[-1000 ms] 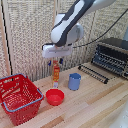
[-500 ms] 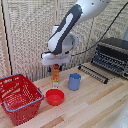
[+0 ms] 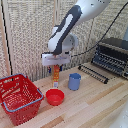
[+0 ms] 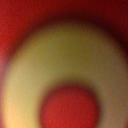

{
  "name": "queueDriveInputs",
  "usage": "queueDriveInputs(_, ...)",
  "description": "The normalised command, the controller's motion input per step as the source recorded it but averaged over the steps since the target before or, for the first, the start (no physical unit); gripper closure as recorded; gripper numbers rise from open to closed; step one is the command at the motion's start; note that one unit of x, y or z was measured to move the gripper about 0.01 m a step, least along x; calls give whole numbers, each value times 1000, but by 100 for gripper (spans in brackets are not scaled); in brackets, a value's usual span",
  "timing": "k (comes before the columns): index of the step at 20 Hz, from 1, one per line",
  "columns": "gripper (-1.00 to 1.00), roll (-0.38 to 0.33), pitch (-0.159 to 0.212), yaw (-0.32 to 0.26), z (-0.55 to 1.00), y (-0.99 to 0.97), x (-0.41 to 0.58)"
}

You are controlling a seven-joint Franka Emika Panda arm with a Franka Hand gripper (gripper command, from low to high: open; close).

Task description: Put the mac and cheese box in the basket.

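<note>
The mac and cheese carton (image 3: 56,79) stands upright on the wooden table, behind the small red bowl and beside the blue cup. My gripping tool (image 3: 56,68) hangs straight over it, its fingers down at the carton's top. I cannot make out whether the fingers are touching the carton. The wrist view shows only a blurred red-and-yellow close-up of the carton (image 4: 65,65). The container, a red wire basket (image 3: 20,102) with a blue-grey rim, sits at the exterior view's left, well apart from the carton.
A small red bowl (image 3: 55,96) lies in front of the carton, between it and the basket. A blue cup (image 3: 74,81) stands close beside the carton. A dark toaster oven (image 3: 112,56) and a dark rack (image 3: 94,73) are at the exterior view's right.
My gripping tool has come down toward the carton's top. The carton, bowl, cup and basket have not moved.
</note>
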Motion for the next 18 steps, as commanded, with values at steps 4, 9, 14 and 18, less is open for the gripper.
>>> queueDriveInputs(4,100,0,2,1,0,31,10)
queueDriveInputs(9,100,6,3,1,214,45,205)
queueDriveInputs(14,100,59,24,0,837,-1,290)
queueDriveInputs(18,100,36,41,5,1000,-16,309)
